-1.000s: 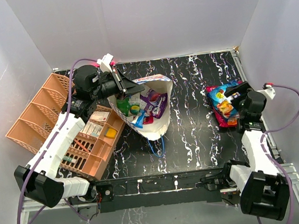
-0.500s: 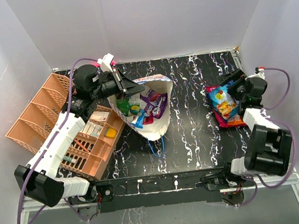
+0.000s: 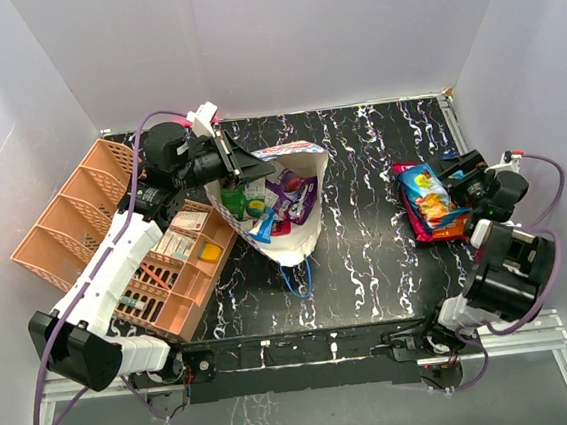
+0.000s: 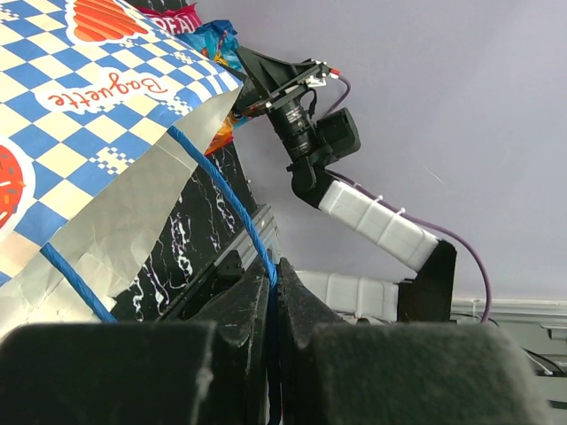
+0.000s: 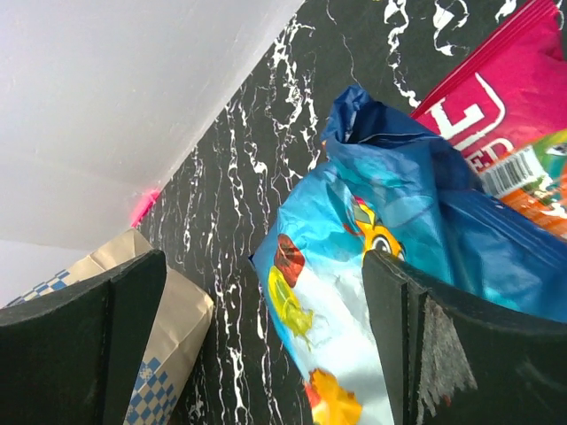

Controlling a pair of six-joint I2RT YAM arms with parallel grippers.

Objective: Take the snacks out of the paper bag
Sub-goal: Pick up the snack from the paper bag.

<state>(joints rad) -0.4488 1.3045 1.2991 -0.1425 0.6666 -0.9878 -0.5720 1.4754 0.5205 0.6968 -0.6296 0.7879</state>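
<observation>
There are two arms, one paper bag [image 3: 304,237], one peach basket [image 3: 68,218] and two groups of snacks.

The paper bag lies open just left of the middle of the overhead view, on the black marbled table [image 3: 372,249], with its mouth facing up and toward the front. Inside it are a purple packet [image 3: 298,195], a blue-and-white one [image 3: 265,224] and something green [image 3: 253,208]. How many packets remain deeper inside cannot be told.

The left gripper [image 3: 242,162] sits at the bag's upper rim. In its wrist view its fingers [image 4: 239,310] are pressed together, pinching the bag's blue cord handle [image 4: 221,190].

The other group of snacks is a small pile at the right of the overhead view, well apart from the bag. Three packets can be counted there. A blue packet [image 5: 354,239] lies on top, a magenta packet [image 5: 496,106] lies beneath it, and an orange packet [image 3: 448,226] shows at the pile's lower edge.

The right gripper [image 3: 460,171] is just beside the right side of this pile. Its fingers [image 5: 97,345] are spread wide with nothing gripped, and the blue packet shows in the gap between them.

The basket stands tilted at the left, touching the bag's left side. It is divided into several compartments. Those nearest the bag hold small boxes [image 3: 187,232], a yellow item [image 3: 210,251] and thin tubes [image 3: 154,280].
</observation>
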